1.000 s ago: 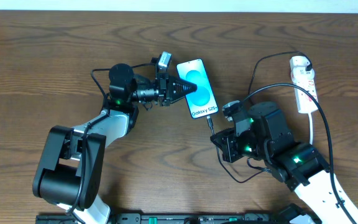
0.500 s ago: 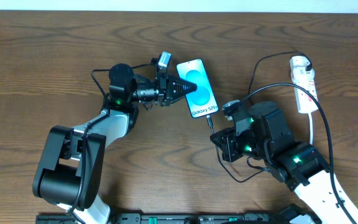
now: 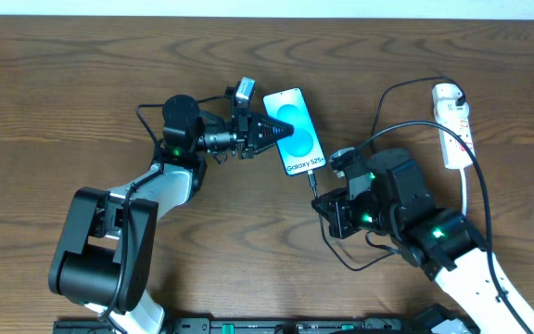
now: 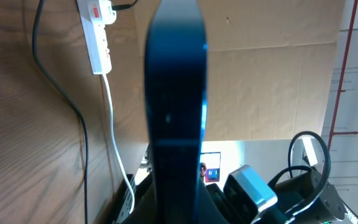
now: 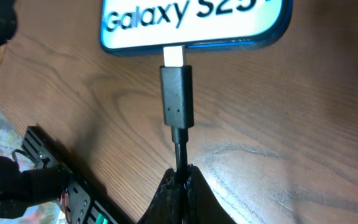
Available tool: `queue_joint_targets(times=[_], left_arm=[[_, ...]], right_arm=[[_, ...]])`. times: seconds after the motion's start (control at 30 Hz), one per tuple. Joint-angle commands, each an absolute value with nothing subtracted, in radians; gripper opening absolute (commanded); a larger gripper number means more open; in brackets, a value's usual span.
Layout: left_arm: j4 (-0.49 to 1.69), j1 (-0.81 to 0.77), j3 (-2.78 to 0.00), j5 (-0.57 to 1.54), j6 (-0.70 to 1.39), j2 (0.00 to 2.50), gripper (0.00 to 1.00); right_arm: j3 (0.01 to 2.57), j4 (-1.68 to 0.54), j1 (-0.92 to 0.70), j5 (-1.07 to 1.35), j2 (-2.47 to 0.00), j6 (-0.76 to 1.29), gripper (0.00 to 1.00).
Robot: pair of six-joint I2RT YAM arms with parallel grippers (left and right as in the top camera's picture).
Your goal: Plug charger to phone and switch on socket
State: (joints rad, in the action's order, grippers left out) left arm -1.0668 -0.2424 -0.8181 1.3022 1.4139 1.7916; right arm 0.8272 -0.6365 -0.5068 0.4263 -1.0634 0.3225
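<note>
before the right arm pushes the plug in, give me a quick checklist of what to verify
1. Hold on the phone: ok, the left gripper is closed on its side edge.
2. Hold on the charger: ok, the right gripper pinches the cable just behind the connector.
3. Connector lined up with the phone's bottom edge: not ok, its tip is off centre and in front of the edge, seen from the right wrist.
4. Connector fully seated: not ok, the bare metal tip shows outside the phone.
5. The socket switched on: cannot tell, its switches are too small to read.
</note>
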Motion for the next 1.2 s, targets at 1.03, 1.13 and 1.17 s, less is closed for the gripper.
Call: queue_joint_targets(times=[1.03, 1.13, 1.17], left_arm=[[-1.079, -0.240, -0.842, 1.346, 1.340, 1.784, 0.07], [-1.079, -0.240, -0.842, 1.346, 1.340, 1.784, 0.07], [-1.079, -0.240, -0.842, 1.346, 1.340, 1.784, 0.08]], right_arm=[[0.832, -0.639, -0.537, 0.432, -1.091, 0.345, 0.01], [0.832, -0.647, -0.537, 0.432, -1.091, 0.345, 0.01], [0.832, -0.647, -0.537, 0.432, -1.091, 0.345, 0.01]])
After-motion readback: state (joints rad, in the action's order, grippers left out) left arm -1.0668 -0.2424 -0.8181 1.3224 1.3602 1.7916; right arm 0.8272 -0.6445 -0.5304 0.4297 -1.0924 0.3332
